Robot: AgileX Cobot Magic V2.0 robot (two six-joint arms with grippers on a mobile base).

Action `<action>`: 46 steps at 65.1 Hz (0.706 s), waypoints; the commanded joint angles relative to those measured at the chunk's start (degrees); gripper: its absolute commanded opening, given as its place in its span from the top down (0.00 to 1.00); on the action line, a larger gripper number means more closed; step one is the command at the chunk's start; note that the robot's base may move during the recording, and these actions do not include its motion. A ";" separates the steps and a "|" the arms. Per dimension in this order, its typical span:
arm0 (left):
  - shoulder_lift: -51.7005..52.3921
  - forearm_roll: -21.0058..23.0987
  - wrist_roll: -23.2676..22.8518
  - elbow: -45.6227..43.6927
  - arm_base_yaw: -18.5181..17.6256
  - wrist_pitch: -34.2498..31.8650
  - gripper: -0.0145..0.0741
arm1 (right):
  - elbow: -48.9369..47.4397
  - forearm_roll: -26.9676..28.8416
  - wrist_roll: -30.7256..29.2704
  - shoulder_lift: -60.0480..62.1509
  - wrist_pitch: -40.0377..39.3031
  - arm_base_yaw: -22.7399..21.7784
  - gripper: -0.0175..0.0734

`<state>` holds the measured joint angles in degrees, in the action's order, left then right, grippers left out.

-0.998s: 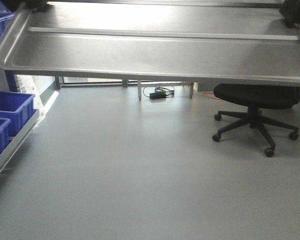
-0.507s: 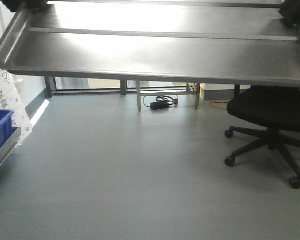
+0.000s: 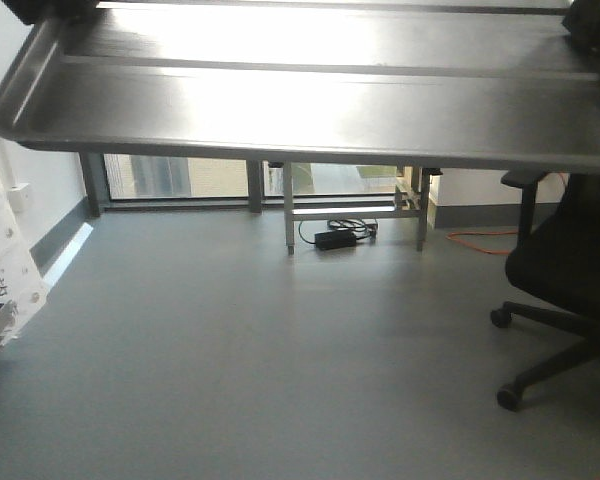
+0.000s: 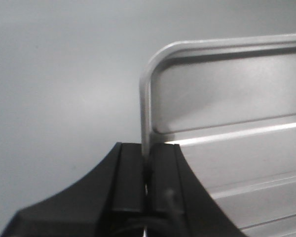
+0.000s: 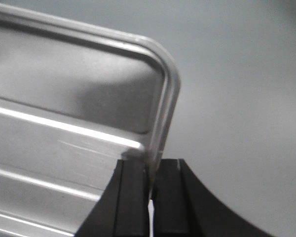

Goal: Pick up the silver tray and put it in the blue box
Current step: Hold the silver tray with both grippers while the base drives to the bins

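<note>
**2 pincers held tray aloft**

The left pincer (image 4: 147, 170) and right pincer (image 5: 150, 170) were each clamped shut on an end rim of the silver tray (image 3: 310, 110), which hung above the grey floor (image 3: 230, 350), with a black office chair (image 3: 570, 270) lower right.

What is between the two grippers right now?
Only the silver tray, its end rims clamped by the left gripper and right gripper; the front view shows it.

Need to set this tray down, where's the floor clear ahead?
The grey floor is bare between the white panel on the left and the office chair on the right. Crowded only at the back: table legs and a power brick.
</note>
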<state>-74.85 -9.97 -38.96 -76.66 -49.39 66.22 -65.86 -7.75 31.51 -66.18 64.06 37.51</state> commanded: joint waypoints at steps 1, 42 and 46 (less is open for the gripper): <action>1.74 -2.62 0.83 -1.76 -0.18 -0.79 0.95 | -1.48 -2.75 -1.72 1.32 -0.21 -0.16 0.75; 1.74 -2.39 0.83 -1.76 -0.18 -0.79 0.95 | -1.48 -2.75 -1.72 1.32 -0.21 -0.15 0.75; 1.74 -2.39 0.83 -1.76 -0.18 -0.79 0.95 | -1.48 -2.75 -1.72 1.32 -0.21 -0.15 0.75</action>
<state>-74.85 -9.69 -38.96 -76.66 -49.39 66.09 -65.86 -7.75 31.51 -66.18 64.17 37.51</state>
